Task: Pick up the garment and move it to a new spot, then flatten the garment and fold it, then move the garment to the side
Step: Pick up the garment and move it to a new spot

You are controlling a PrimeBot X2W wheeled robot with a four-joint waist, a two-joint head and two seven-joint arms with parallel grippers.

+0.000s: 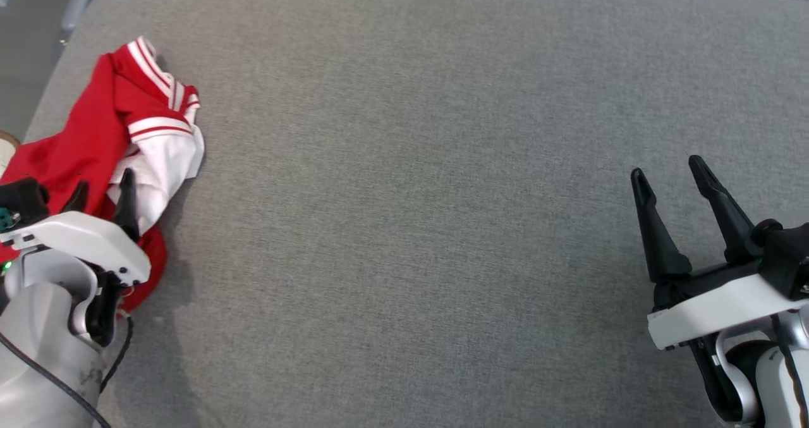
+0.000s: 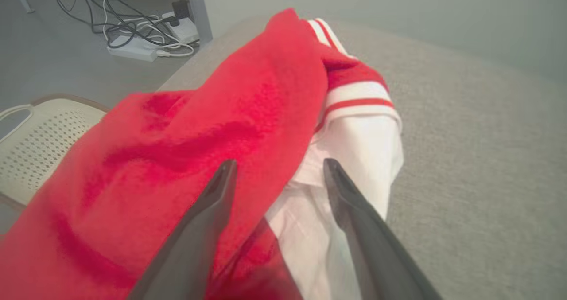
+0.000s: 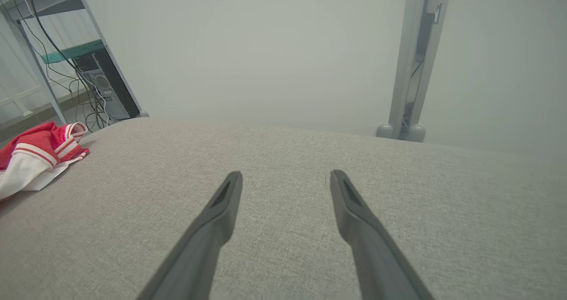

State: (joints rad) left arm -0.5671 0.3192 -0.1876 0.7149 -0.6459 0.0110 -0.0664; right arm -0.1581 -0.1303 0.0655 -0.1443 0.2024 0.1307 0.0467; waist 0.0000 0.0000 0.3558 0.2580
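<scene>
**Left end effector (image 1: 104, 188) open over the shirt (image 1: 76, 143), right end effector (image 1: 667, 169) open over bare tabletop (image 1: 411, 226)**

The left end effector is at the left side of the tabletop. Its two dark fingers are spread apart with nothing between them. They point at the shirt, which is red and white. In the left wrist view, one finger (image 2: 208, 211) lies in front of the red part and the other in front of the white part. I cannot tell if the tips touch the cloth.

The shirt lies in a bunched heap at the left edge of the grey tabletop. The red part is the biggest and it is on the outer side, by the edge. A white sleeve with a red and white striped band lies on the inner side. More red and white stripes show at the far end of the heap.

The right end effector is well apart from the shirt, at the right side of the tabletop. Its two fingers are spread wide too and hold nothing. In the right wrist view they (image 3: 287, 173) point across plain grey cloth, and the shirt (image 3: 31, 158) is far off to the left.

A pale chair (image 2: 35, 145) with small holes stands beside the tabletop, just past the red cloth. Cables (image 2: 137, 47) lie on the floor behind it.
</scene>
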